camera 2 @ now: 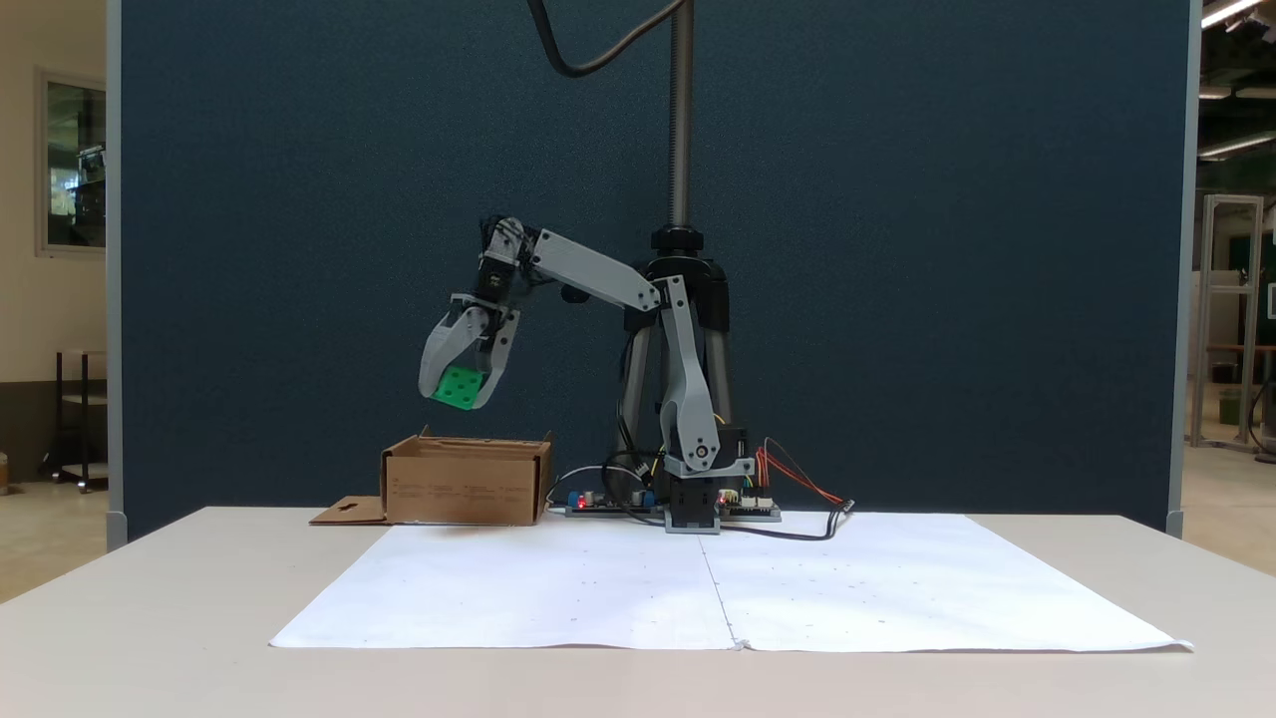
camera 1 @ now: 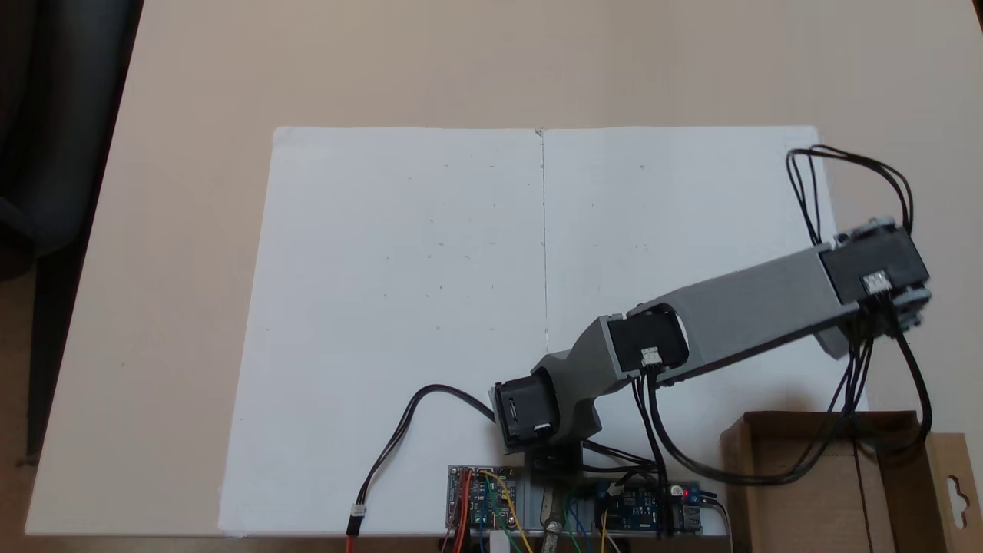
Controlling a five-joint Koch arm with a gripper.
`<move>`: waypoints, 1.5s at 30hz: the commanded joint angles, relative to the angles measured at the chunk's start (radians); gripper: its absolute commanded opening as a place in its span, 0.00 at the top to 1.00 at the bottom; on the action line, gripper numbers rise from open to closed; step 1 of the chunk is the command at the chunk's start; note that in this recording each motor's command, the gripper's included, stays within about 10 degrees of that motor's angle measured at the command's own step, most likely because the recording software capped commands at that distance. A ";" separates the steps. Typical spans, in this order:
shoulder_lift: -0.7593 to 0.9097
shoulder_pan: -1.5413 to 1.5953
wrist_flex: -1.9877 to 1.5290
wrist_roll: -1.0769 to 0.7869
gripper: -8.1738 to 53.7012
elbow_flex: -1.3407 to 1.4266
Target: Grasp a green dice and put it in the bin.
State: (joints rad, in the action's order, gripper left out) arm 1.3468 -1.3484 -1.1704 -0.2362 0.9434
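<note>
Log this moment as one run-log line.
gripper: shut on green dice | position: raised, not yet over bin | dice: not yet released

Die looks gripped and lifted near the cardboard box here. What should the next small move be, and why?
Probably swing across to the bin and then open the jaws. In a fixed view the gripper holds the green dice in the air higher than the bin, but not yet over its open top. It does not line up with the bin yet, so a short move across first seems safer.

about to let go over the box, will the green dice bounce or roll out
The green dice looks like hard, light plastic, so it may bounce. Its rounded edges could let it tumble. The bin has upright walls, likely containing it.
</note>
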 commanded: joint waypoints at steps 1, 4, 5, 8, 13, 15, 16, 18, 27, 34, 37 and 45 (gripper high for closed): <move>0.002 -0.092 0.051 -0.086 0.67 -0.034; -0.026 -0.186 0.051 -0.100 0.67 -0.037; -0.035 -0.213 0.051 -0.109 0.67 -0.037; -0.061 -0.285 0.051 -0.135 0.67 -0.037; -0.112 -0.402 0.049 -0.202 0.67 -0.032; -0.114 -0.448 0.055 -0.241 0.67 -0.015; -0.114 -0.465 0.072 -0.256 0.67 0.002; -0.112 -0.491 0.120 -0.276 0.67 0.058; -0.092 -0.506 0.189 -0.290 0.67 0.175; -0.089 -0.499 0.190 -0.288 0.34 0.181; -0.089 -0.497 0.199 -0.288 0.22 0.192; -0.089 -0.495 0.202 -0.288 0.22 0.195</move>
State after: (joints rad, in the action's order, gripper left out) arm 1.2149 -1.8408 -1.0063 -0.4341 1.1520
